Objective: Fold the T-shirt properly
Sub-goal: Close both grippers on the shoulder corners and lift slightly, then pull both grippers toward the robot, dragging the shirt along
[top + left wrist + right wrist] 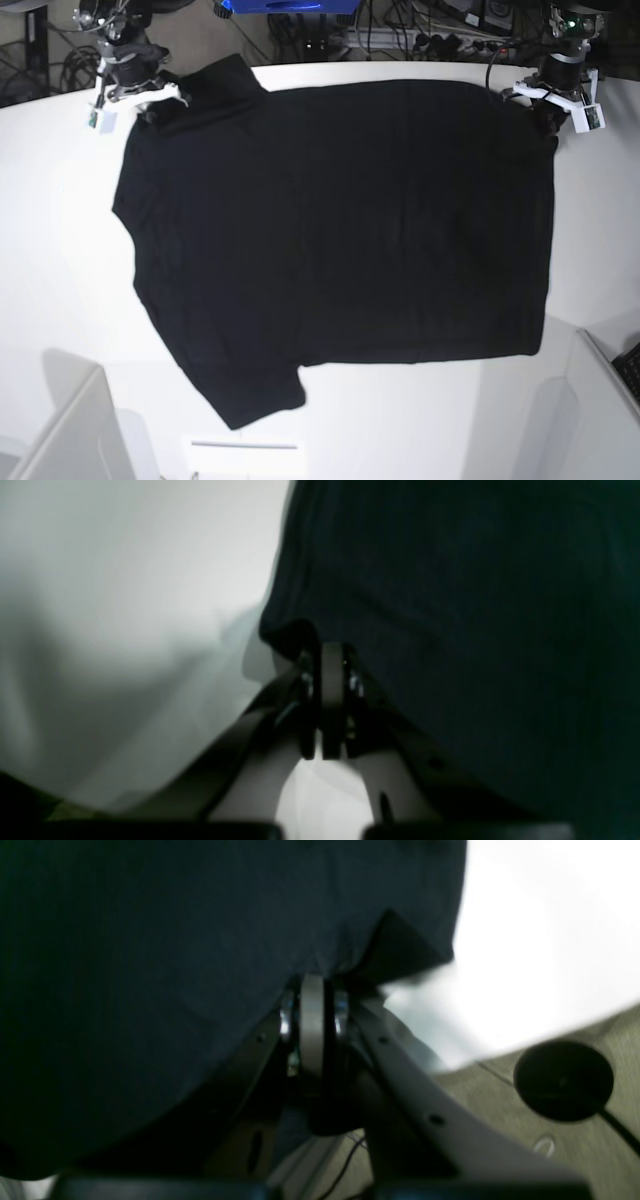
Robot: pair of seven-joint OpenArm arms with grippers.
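Base view: plain black T-shirt (340,230), both hands pinching far corners.

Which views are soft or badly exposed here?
Left wrist: blurred, the white table greyish, the large plain black cloth T-shirt a textureless dark mass. Right wrist: soft too, the table blown out to flat white. Base: sharp and evenly lit, though the shirt's folds barely register.

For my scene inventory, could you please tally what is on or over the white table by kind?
Black T-shirt: 1
Grippers: 2, the left gripper and the right gripper, each shut on the shirt's far edge
White table: 1
Total: 4
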